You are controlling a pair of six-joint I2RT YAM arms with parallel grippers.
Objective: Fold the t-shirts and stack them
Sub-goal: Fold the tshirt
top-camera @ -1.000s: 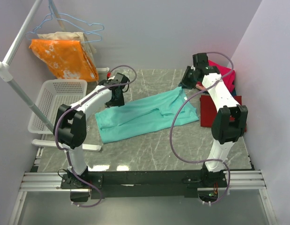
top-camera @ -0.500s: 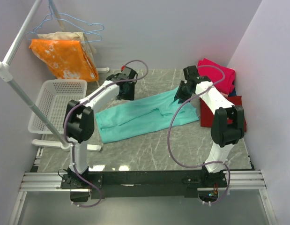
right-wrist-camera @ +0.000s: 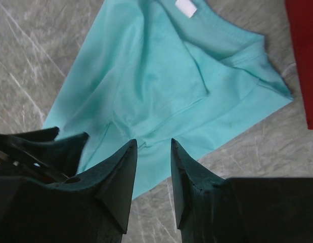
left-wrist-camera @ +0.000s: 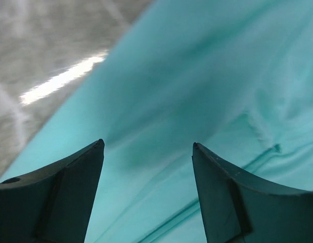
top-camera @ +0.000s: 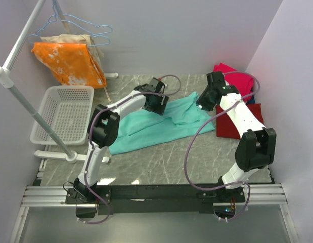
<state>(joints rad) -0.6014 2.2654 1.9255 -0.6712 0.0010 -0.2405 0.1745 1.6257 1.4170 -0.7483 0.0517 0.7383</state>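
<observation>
A teal t-shirt (top-camera: 146,126) lies spread across the middle of the marble table, its collar end with a white label (right-wrist-camera: 186,7) towards the right. My left gripper (top-camera: 159,104) hovers over the shirt's far edge near its middle. In its wrist view the left gripper (left-wrist-camera: 147,144) is open, with only teal cloth below the fingers. My right gripper (top-camera: 203,101) is over the collar end; the right gripper (right-wrist-camera: 152,142) is open and holds nothing. A magenta-pink t-shirt (top-camera: 237,81) lies bunched at the back right. A dark red t-shirt (top-camera: 229,124) lies flat in front of it.
A white basket (top-camera: 60,109) stands at the left by a rack. The rack's pole (top-camera: 19,96) slants across it. An orange white-blotched cloth (top-camera: 70,63) and a beige cloth (top-camera: 88,40) hang on hangers at the back left. Walls close in the back and right.
My left gripper has swept right along the teal shirt's far edge, from its left end to its middle, and opened wider. The right gripper shifted slightly and opened too.
</observation>
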